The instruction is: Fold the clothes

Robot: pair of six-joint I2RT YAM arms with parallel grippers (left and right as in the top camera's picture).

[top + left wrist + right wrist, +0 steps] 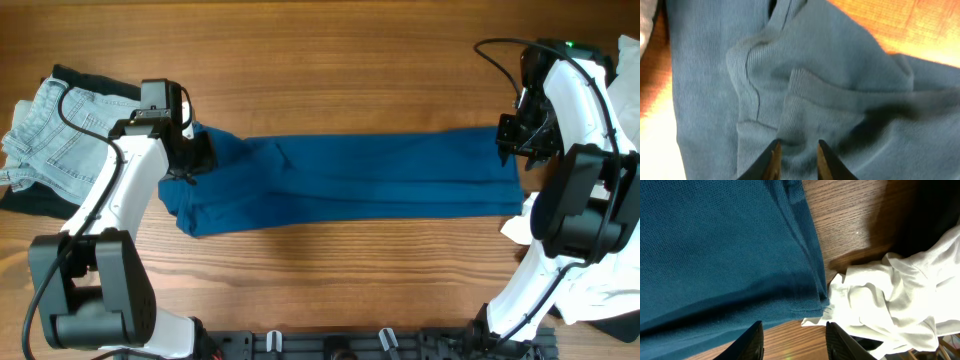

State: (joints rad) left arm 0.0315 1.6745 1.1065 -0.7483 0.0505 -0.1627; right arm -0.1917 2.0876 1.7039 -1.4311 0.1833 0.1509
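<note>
Jaws of L gripper (pixel 797 151) stand narrowly apart w/ a ridge of the blue shirt (pixel 350 175) between the tips; can't tell if it's pinched. R gripper (pixel 795 332) jaws are partly open, holding nothing, over shirt's R-end hem. Shirt lies as a long flat band across the table (pixel 350 70), bunched at its L end. White garment (pixel 885 300) touches shirt's R corner; denim shorts (pixel 50 140) on a black garment (pixel 30 200) lie beyond shirt's L end.
</note>
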